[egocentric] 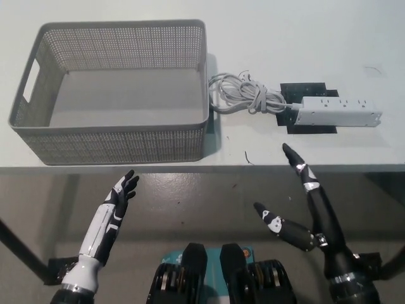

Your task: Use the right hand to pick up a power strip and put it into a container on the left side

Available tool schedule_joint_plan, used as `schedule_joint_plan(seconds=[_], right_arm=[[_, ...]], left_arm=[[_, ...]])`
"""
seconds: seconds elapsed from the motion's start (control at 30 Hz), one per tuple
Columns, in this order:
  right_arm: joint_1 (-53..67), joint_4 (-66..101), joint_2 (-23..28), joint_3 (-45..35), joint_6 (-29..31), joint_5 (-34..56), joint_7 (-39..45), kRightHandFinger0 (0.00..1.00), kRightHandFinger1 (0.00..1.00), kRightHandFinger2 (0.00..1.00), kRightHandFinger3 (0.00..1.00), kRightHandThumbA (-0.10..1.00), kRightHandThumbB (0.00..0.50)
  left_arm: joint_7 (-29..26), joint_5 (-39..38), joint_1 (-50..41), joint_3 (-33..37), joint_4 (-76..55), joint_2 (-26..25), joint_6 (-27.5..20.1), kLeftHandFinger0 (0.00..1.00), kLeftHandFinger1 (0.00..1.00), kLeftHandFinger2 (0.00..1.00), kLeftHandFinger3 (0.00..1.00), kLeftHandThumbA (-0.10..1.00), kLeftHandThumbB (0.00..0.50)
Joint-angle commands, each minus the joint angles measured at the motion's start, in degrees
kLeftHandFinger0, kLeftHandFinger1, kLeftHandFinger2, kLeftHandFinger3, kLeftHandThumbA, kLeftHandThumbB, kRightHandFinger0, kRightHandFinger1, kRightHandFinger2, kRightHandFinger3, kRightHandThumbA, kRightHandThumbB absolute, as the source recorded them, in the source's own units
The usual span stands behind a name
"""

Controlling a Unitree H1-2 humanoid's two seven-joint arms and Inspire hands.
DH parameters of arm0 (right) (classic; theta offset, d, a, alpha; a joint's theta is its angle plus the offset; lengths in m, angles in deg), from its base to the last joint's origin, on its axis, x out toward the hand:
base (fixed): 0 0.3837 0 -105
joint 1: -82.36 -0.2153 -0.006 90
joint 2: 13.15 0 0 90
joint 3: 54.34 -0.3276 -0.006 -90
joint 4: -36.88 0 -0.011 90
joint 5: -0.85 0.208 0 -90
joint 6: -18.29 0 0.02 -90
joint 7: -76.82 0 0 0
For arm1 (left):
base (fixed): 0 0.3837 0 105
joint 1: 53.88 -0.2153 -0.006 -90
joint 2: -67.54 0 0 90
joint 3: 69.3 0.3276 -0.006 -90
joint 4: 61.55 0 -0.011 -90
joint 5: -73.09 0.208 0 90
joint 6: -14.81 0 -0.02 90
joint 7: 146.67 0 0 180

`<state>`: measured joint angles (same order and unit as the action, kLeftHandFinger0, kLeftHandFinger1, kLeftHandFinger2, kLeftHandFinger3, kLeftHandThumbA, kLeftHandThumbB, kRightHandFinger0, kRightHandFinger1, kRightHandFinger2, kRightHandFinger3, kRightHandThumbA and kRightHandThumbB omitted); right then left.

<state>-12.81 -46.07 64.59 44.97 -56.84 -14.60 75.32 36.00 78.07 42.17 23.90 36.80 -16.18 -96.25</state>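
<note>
Nothing has been done: the power strip point(340, 111) lies untouched on the table point(304, 38), right of the empty basket point(120, 142). The right hand point(304, 209) is spread open near it; the left hand point(117, 206) rests open below.

You're looking at pale white table point(126, 12) up top, edge running straight across, glossy grey floor point(190, 209) below catching soft reflections.

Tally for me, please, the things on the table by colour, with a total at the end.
Grey: 1, the mesh basket
White: 1, the power strip with its coiled cord
Black: 1, the mat under the power strip
Total: 3
</note>
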Motion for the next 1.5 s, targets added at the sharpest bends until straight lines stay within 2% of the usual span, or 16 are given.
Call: schedule_joint_plan(seconds=[0.0,0.03,0.07,0.1,0.13,0.17,0.37,0.47,0.57,0.7,0.93,1.03,1.17,1.2,1.27,1.47], right_arm=[[1.06,11.56,0.08,-1.77,1.95,-5.47,-1.79,1.00,1.00,1.00,1.00,0.68,0.066],[1.13,12.60,0.23,-1.99,1.40,-5.96,-1.61,1.00,1.00,1.00,1.00,0.69,0.069],[0.31,17.31,1.82,-3.36,-1.60,-8.45,-0.06,1.00,1.00,1.00,1.00,0.64,0.122],[-0.23,19.57,2.63,-4.02,-3.75,-9.17,1.17,1.00,1.00,1.00,1.00,0.63,0.132],[-2.02,23.00,3.76,-5.27,-8.01,-10.19,3.32,1.00,1.00,1.00,1.00,0.63,0.203],[-3.59,24.80,4.68,-6.13,-9.92,-11.45,4.52,1.00,1.00,1.00,1.00,0.64,0.225],[-14.91,26.03,10.63,-7.98,-17.35,-24.38,11.44,1.00,1.00,1.00,1.00,1.00,0.332],[-19.66,22.53,12.74,-6.97,-19.07,-28.49,13.09,1.00,1.00,1.00,1.00,1.00,0.358],[-24.78,17.78,13.88,-5.38,-22.03,-30.28,15.25,1.00,1.00,1.00,1.00,1.00,0.364],[-30.95,9.83,14.71,-2.22,-24.59,-34.67,17.27,1.00,1.00,1.00,1.00,1.00,0.346],[-39.31,-3.27,14.82,3.40,-28.29,-39.26,19.00,1.00,1.00,1.00,1.00,1.00,0.376],[-42.25,-8.41,14.71,5.90,-30.71,-40.46,21.06,1.00,1.00,1.00,1.00,1.00,0.407],[-45.01,-16.36,13.72,8.43,-31.76,-41.68,17.62,1.00,1.00,1.00,1.00,1.00,0.419],[-45.17,-16.80,13.71,8.62,-31.88,-41.61,17.43,1.00,1.00,1.00,1.00,1.00,0.393],[-46.89,-21.62,12.85,9.36,-31.97,-41.41,15.46,1.00,1.00,1.00,1.00,1.00,0.416],[-50.00,-34.25,11.19,10.90,-32.35,-40.13,12.27,1.00,1.00,1.00,1.00,1.00,0.410]], left_arm=[[1.90,-1.20,-1.91,0.50,-6.17,-1.02,-0.72,1.00,1.00,1.00,1.00,1.00,0.233],[2.02,-1.27,-2.11,0.49,-6.40,-1.02,-0.84,1.00,1.00,1.00,1.00,1.00,0.232],[2.67,-2.50,-3.19,0.64,-7.45,-1.05,-0.62,1.00,1.00,1.00,1.00,1.00,0.244],[2.92,-2.69,-3.67,0.67,-7.87,-1.14,-0.52,1.00,1.00,1.00,1.00,1.00,0.244],[3.09,-2.81,-4.19,0.62,-8.22,-1.17,-0.49,1.00,1.00,1.00,1.00,1.00,0.250],[3.25,-2.99,-4.52,0.53,-8.38,-1.25,-0.41,1.00,1.00,1.00,1.00,1.00,0.249],[3.23,-2.03,-4.41,-0.02,-7.81,-1.42,-0.70,1.00,1.00,1.00,1.00,1.00,0.244],[3.69,-2.39,-4.25,0.03,-7.74,-1.61,-0.29,1.00,1.00,1.00,1.00,1.00,0.253],[4.22,-2.63,-4.18,0.07,-7.51,-2.03,-0.15,1.00,1.00,1.00,1.00,1.00,0.261],[4.20,-2.16,-4.19,0.10,-7.35,-1.94,0.09,1.00,1.00,1.00,1.00,1.00,0.271],[4.49,-1.38,-3.90,0.13,-6.47,-2.21,-0.38,1.00,1.00,1.00,1.00,1.00,0.260],[4.68,-1.88,-3.68,0.15,-6.28,-2.37,-0.27,1.00,1.00,1.00,1.00,1.00,0.269],[4.86,-1.68,-3.47,0.20,-6.12,-2.48,-0.52,1.00,1.00,1.00,1.00,1.00,0.266],[4.88,-1.68,-3.47,0.19,-6.11,-2.47,-0.53,1.00,1.00,1.00,1.00,1.00,0.265],[5.09,-2.09,-3.29,0.07,-5.81,-2.58,-0.36,1.00,1.00,1.00,1.00,1.00,0.265],[5.38,-2.02,-3.40,0.41,-5.78,-2.54,-0.55,1.00,1.00,1.00,1.00,1.00,0.255]])
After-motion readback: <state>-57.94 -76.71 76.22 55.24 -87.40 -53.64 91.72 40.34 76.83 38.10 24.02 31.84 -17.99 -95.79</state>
